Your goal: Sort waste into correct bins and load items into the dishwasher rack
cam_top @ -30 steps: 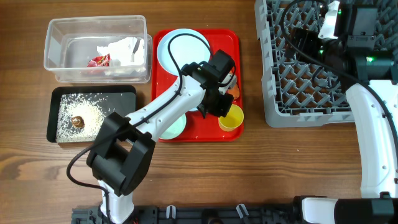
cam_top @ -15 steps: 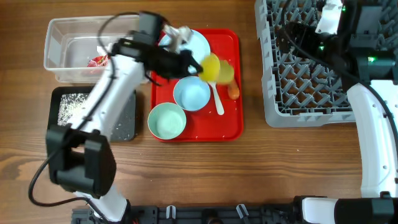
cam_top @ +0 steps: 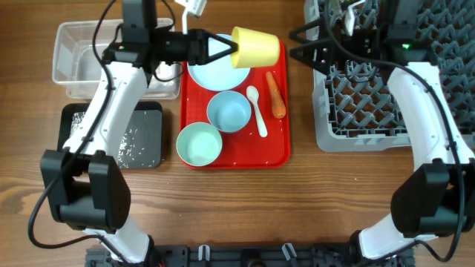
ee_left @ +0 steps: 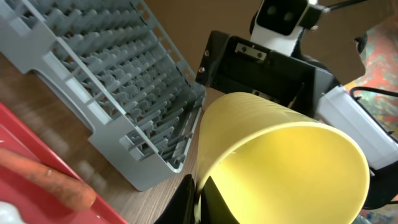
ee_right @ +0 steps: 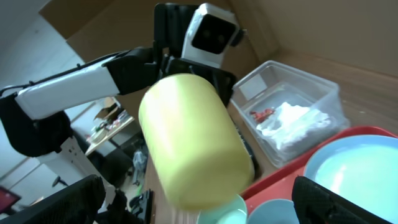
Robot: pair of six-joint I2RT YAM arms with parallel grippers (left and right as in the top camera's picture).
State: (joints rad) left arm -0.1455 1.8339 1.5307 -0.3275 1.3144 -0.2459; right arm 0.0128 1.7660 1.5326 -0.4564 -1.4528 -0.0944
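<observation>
My left gripper [cam_top: 227, 49] is shut on the rim of the small yellow cup [cam_top: 257, 46] and holds it on its side above the red tray's far edge. In the left wrist view the cup [ee_left: 280, 162] fills the lower right of the frame with my jaws [ee_left: 200, 196] pinching its rim. My right gripper [cam_top: 295, 44] is open, just right of the cup, at the left edge of the grey dishwasher rack [cam_top: 371, 111]. Its wrist view shows the cup [ee_right: 193, 140] between its spread fingers [ee_right: 205, 208]. On the tray lie the light blue plate [cam_top: 211, 70], light blue bowl [cam_top: 228, 111], mint green bowl [cam_top: 199, 143], white spoon [cam_top: 257, 111] and carrot piece [cam_top: 276, 95].
The clear tub [cam_top: 78, 55] at far left holds the white napkin [ee_right: 292, 121] and red-and-white wrapper [ee_right: 261, 114]. The black tray [cam_top: 141, 137] in front of it carries white crumbs; my left arm hides the brown lump. The red tray [cam_top: 278, 152] sits mid-table.
My left gripper has lifted the yellow cup off the tray and carried it to the far edge, pointing right. My right arm has swung left from over the rack to face the cup.
</observation>
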